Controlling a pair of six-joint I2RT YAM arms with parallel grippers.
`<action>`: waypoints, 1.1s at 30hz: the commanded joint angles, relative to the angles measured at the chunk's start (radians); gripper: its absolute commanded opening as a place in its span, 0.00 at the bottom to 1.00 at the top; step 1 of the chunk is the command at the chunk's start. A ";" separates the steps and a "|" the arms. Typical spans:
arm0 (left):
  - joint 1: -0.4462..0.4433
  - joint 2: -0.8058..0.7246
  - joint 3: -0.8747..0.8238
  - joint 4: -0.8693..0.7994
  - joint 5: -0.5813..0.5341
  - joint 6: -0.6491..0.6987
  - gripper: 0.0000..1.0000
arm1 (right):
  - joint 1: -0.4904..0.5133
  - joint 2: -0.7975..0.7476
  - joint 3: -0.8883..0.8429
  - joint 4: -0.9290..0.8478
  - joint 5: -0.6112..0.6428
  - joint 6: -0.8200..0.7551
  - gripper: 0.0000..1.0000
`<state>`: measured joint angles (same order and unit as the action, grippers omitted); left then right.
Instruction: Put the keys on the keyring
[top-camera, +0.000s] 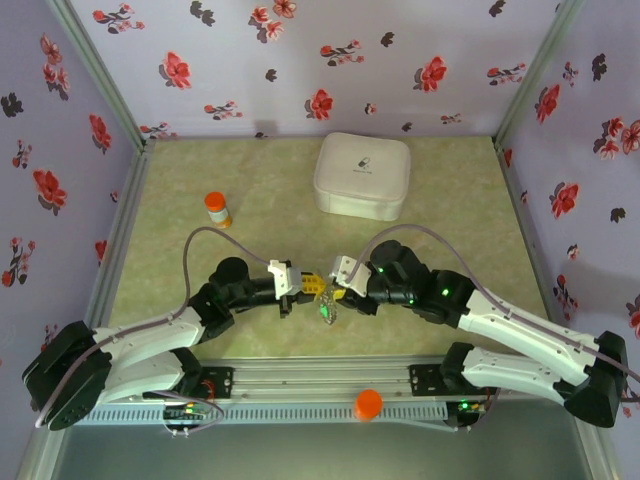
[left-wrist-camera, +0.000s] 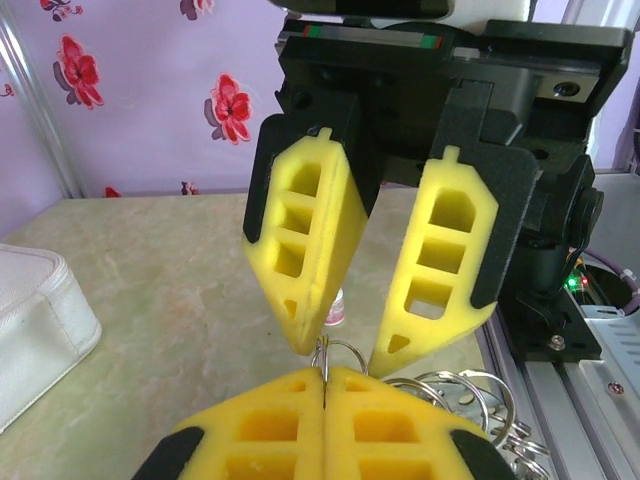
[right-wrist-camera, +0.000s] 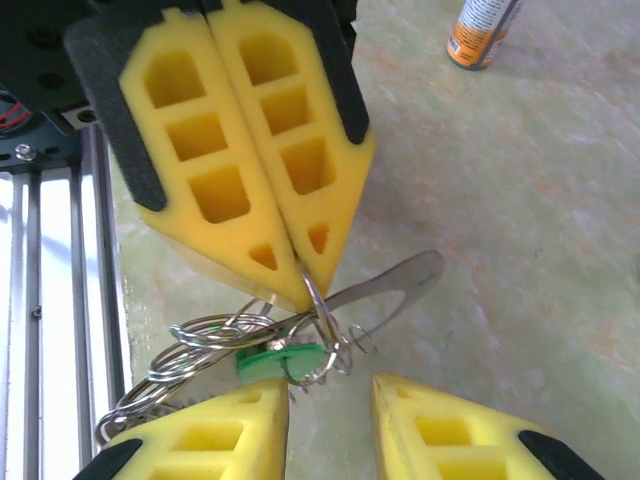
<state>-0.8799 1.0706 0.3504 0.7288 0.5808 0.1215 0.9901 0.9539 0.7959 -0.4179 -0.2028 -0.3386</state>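
Two grippers meet tip to tip well above the table (top-camera: 480, 220). The likely reason is that one steadies the keyring while the other works a key onto it.

Your left gripper (right-wrist-camera: 297, 287) is fully closed. Its yellow pads pinch a thin wire loop of the keyring (right-wrist-camera: 210, 330), so the bundle of coils hangs from its tips, well clear of the table.

One green-headed key (right-wrist-camera: 272, 362) sits tangled in those coils, directly beneath the pinch. A flat slotted metal piece (right-wrist-camera: 398, 288) sticks out to the side, and you cannot tell what it belongs to.

Your right gripper (right-wrist-camera: 330, 397) stands partly open, a finger on either side of the hanging bundle. Nothing is clamped between them. The green head lies just beside one finger, close enough that a small approach and squeeze should catch it.
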 joint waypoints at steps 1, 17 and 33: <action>-0.003 -0.006 0.011 0.045 0.030 0.015 0.00 | 0.003 -0.006 0.040 -0.007 -0.049 0.012 0.30; -0.003 -0.006 0.019 0.052 0.056 0.020 0.00 | 0.002 0.021 0.046 -0.006 -0.018 0.012 0.12; -0.003 -0.023 0.017 0.057 0.063 0.011 0.00 | 0.002 0.053 0.021 -0.006 -0.012 0.012 0.06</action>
<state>-0.8795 1.0706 0.3504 0.7200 0.6117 0.1291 0.9901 0.9901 0.8108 -0.4244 -0.2169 -0.3313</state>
